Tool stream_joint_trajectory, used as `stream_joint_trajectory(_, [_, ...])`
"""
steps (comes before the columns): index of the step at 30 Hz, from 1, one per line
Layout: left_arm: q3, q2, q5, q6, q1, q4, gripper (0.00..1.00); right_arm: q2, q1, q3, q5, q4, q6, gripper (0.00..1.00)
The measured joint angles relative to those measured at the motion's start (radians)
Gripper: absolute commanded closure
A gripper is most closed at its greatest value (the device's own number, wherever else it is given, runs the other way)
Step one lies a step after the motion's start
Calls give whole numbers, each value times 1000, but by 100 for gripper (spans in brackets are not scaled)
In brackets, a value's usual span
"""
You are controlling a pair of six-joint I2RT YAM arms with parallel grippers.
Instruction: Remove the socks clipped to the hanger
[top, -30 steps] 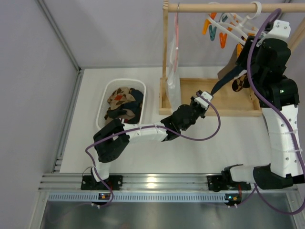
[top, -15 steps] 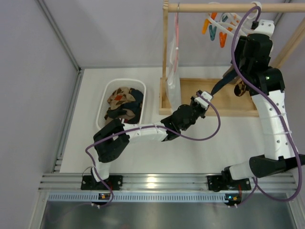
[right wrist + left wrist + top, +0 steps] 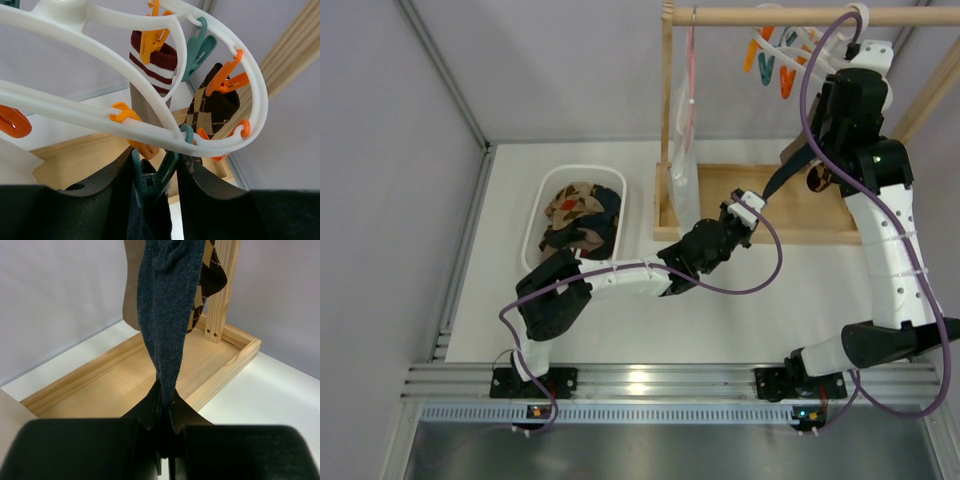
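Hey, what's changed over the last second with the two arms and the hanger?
The right gripper swung left from the right end of the wooden rack in to the hanger. Its fingers now straddle the teal clip above the navy sock. The left gripper stayed shut on that sock's lower end. The basket is unchanged.

No text, label or number can be read anywhere

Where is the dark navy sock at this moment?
The navy sock is at the right in the top view, stretched from the hanger down to the left gripper, whose jaws pinch its lower end over the wooden base.
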Motion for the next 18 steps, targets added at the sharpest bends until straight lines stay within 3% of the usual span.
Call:
stream_joint_trajectory(4, [0,0,0,-2,0,0,100,-7,-5,-19,-7,6,-3,80])
stream_joint_trajectory(10, [-5,0,-1,-6,0,0,100,-15,-12,-35,-32,21,-3,85])
stream_joint_trajectory(12, [-10,0,-1,-11,0,0,100,-22,-14,-40,-44,22,-3,80])
stream_joint_trajectory(16, [-55,-10,4,-42,0,0,100,-39,-20,-60,-69,37,7,46])
stream_joint_trajectory(18, [-104,-37,18,-66,0,-6,100,-60,-20,-94,-83,59,11,41])
